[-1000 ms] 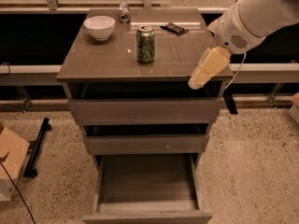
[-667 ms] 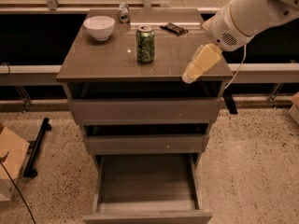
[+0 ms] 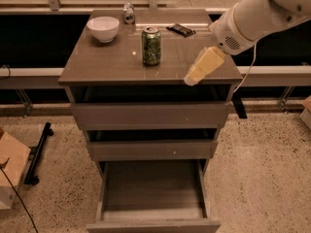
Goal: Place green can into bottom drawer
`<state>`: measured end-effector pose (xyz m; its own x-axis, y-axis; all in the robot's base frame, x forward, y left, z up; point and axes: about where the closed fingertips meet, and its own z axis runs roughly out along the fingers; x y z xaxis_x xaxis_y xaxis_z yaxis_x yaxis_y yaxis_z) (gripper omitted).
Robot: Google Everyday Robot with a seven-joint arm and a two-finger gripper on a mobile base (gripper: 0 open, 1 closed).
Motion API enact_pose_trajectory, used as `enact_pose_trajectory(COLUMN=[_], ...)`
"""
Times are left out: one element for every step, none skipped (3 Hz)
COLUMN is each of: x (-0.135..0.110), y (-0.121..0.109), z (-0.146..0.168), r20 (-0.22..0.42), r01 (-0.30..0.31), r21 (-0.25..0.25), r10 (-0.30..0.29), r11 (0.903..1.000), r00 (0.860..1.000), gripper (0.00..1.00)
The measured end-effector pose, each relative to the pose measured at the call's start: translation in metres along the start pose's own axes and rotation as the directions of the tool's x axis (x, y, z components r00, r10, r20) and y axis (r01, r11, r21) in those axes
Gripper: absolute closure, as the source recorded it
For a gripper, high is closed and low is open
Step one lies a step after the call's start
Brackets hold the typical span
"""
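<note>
The green can [image 3: 151, 46] stands upright near the middle of the cabinet top [image 3: 107, 62], with a mottled green body and silver top. My gripper [image 3: 192, 78] hangs from the white arm [image 3: 257, 18] over the front right part of the top, to the right of the can and apart from it. Its cream-coloured fingers [image 3: 203, 66] point down and to the left. The bottom drawer [image 3: 150, 193] is pulled out at the foot of the cabinet and its inside looks empty.
A white bowl [image 3: 103, 28] sits at the back left of the top. A small silver can [image 3: 129, 12] stands at the back. A dark flat packet [image 3: 181, 30] lies at the back right. A cardboard box [image 3: 9, 166] and a black stand [image 3: 38, 152] are on the floor to the left.
My gripper has moved a little to the left over the front right of the top, closer to the green can. The can and drawers have not moved.
</note>
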<state>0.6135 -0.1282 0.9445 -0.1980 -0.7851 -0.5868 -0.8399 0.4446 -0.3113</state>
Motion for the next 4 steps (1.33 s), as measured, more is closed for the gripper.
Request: enact_pose_trajectory(x=[-0.016, -0.028, -0.037, -0.049], y=[-0.009, -0.019, -0.033, -0.048], z=[0.031, 0.063, 0.087, 0.112], r20=[0.051, 0.089, 0.121, 0.154], r01=[-0.048, -0.081, -0.107, -0.119], r21=[0.03, 0.031, 0.031, 0.021], r10=[0.047, 0.078, 0.103, 0.114], r11=[0.9984, 0.9962, 0.9938, 0.9927], r00=[0.998, 0.993, 0.987, 0.981], gripper=[0.0, 0.0, 0.0, 0.0])
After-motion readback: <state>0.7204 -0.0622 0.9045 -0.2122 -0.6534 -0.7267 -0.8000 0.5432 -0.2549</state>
